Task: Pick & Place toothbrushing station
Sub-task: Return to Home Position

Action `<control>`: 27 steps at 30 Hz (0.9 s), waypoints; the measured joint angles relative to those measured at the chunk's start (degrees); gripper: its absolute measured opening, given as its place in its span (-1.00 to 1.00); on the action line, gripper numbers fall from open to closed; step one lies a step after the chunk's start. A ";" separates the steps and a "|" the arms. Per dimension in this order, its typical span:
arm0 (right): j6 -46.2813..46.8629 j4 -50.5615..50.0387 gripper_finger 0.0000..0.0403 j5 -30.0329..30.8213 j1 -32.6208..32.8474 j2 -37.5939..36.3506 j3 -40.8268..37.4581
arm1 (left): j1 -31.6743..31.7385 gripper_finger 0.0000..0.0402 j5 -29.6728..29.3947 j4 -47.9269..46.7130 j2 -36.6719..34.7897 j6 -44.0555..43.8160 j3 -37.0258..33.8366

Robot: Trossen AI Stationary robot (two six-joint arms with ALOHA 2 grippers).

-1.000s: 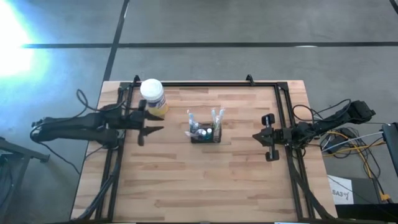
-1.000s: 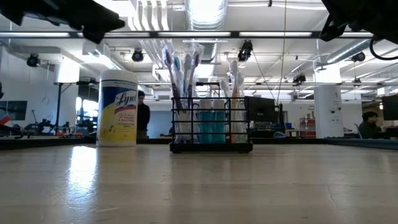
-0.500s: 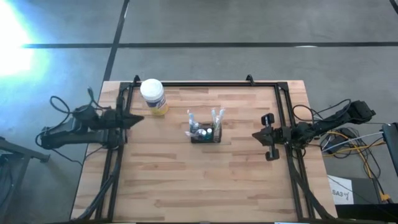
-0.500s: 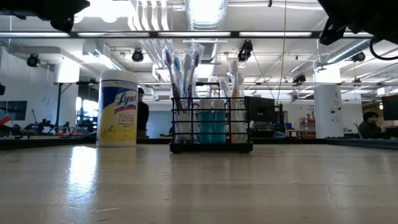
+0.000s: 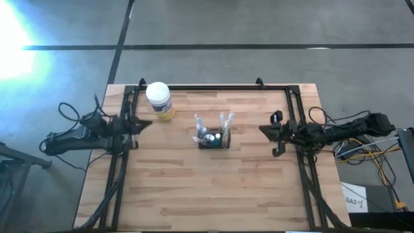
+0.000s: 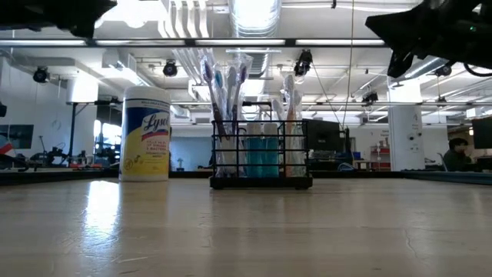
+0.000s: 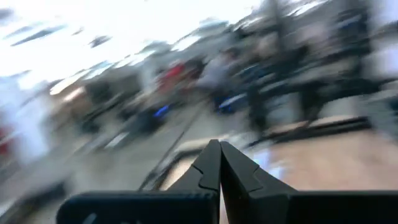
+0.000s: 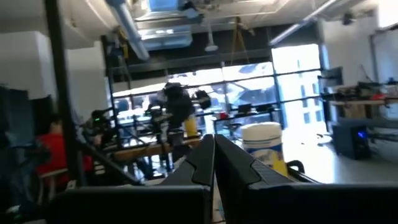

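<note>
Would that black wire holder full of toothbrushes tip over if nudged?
Likely it slides, not tips: the holder sits on a wide flat base. The toothbrushes rise well above it and lean, so a high push might topple it. Open wire suggests lightness.

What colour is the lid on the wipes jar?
White; the lid of the jar shows best in the high view.

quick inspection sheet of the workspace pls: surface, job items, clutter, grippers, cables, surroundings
surface: wooden table, black frame along its edges.
job's things: black mesh organizer mid-table, upright, toothbrushes standing in it.
clutter: white-lidded yellow wipes canister near the far left corner, apart from the organizer.
grippers: left gripper shut, at the left edge; right gripper shut, at the right edge; neither holds anything.
cables: loose cables beside the arms, off the table.
surroundings: workshop room; a person far off.
</note>
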 joint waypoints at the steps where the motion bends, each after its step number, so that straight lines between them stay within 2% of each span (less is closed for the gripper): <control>1: 0.44 -0.16 -0.96 -0.42 -1.10 -0.18 0.00 | -0.01 -0.99 4.10 1.87 -0.03 0.71 -0.47; 2: 0.50 -0.32 -0.96 -1.01 -1.87 -0.51 0.00 | -0.03 -0.99 6.93 3.60 -0.08 0.99 -0.70; 4: 0.32 -0.29 -0.96 -2.26 -2.78 -1.31 0.00 | -0.01 -0.99 8.49 5.36 -0.13 0.68 -0.76; 8: -0.63 -3.59 -0.96 -2.50 -3.49 -4.49 0.02 | 0.01 -0.98 5.38 4.83 -0.36 -2.30 -0.83; 12: -0.75 -11.15 -0.96 -2.63 -3.47 -10.26 0.02 | 0.08 -0.99 2.20 1.79 -1.50 -5.20 0.23; 19: -0.01 -25.21 -0.96 -2.45 -3.47 -23.56 0.02 | 0.08 -0.99 3.06 -5.71 -6.52 -13.10 0.38; 22: 0.03 -31.80 -0.96 -0.57 -3.49 -28.72 0.02 | 0.08 -0.99 3.08 -7.08 -8.76 -15.09 -1.34; 27: 0.13 -40.22 -0.96 0.84 -3.53 -34.51 0.02 | 0.03 -0.99 4.90 0.26 -8.59 -17.18 -6.84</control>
